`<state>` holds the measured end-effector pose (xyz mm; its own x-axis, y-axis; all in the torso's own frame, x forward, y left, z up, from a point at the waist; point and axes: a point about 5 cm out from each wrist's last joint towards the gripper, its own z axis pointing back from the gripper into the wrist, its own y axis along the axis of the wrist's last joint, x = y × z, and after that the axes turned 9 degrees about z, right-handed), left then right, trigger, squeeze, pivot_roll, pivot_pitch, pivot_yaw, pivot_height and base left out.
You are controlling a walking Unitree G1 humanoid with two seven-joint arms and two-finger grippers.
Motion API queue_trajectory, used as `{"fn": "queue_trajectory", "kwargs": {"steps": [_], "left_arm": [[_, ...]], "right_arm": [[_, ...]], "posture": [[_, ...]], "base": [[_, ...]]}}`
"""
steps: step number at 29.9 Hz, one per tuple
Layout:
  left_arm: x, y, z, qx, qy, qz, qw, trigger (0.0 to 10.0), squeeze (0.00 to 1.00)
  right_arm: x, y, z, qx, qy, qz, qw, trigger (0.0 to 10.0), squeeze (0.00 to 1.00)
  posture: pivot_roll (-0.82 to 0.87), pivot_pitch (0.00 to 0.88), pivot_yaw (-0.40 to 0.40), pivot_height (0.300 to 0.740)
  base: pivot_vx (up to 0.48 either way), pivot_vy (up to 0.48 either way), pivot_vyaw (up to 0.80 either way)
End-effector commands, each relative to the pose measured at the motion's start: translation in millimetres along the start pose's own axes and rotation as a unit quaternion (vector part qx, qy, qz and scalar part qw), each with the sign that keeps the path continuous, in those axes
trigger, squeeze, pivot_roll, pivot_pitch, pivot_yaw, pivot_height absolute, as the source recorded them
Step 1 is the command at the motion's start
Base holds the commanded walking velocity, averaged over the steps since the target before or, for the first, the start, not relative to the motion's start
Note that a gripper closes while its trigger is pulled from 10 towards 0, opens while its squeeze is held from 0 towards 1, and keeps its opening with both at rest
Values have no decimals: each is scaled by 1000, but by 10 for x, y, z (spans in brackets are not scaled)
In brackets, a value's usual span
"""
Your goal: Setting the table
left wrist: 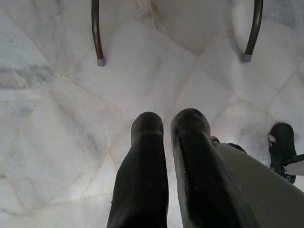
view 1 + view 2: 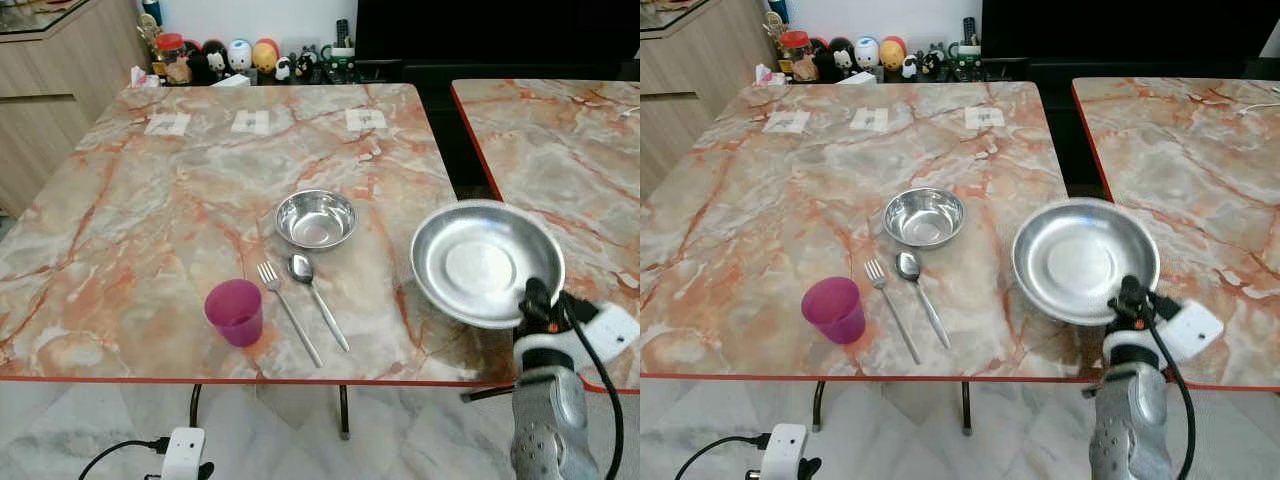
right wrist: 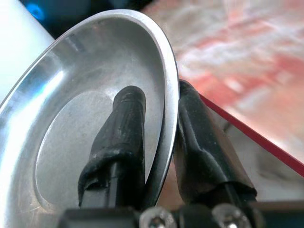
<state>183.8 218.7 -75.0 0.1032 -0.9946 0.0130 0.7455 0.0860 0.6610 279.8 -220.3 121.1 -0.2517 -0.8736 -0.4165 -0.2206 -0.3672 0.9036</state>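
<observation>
My right gripper [image 2: 535,298] is shut on the near rim of a round steel plate [image 2: 487,262], which it holds tilted over the right front corner of the marble table [image 2: 150,200]. In the right wrist view one finger [image 3: 121,128] lies inside the plate [image 3: 71,123] and the other presses its outer side. On the table stand a small steel bowl [image 2: 315,218], a fork [image 2: 288,312], a spoon [image 2: 315,298] and a pink cup [image 2: 235,312]. The left gripper [image 1: 166,128] hangs over the floor with its fingers together.
A second marble table [image 2: 570,150] stands to the right across a dark gap. Figurines and jars [image 2: 230,55] line the far edge. The white housing of my left gripper, with a black cable, hangs above the floor by the table legs [image 1: 97,33].
</observation>
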Motion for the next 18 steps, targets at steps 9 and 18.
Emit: {"fn": "queue_trajectory", "kwargs": {"steps": [9,18], "left_arm": [[-22,-49,10,-12,12,-5,1000,10000,0],[-2,-24,0,-10,7,-14,1000,10000,0]], "right_arm": [[-160,14,-52,13,33,9,999,10000,0],[-161,34,-92,20,31,10,999,10000,0]], "posture": [[-159,73,21,740],[-136,72,38,740]], "base": [[0,-36,0],[0,-342,0]]}}
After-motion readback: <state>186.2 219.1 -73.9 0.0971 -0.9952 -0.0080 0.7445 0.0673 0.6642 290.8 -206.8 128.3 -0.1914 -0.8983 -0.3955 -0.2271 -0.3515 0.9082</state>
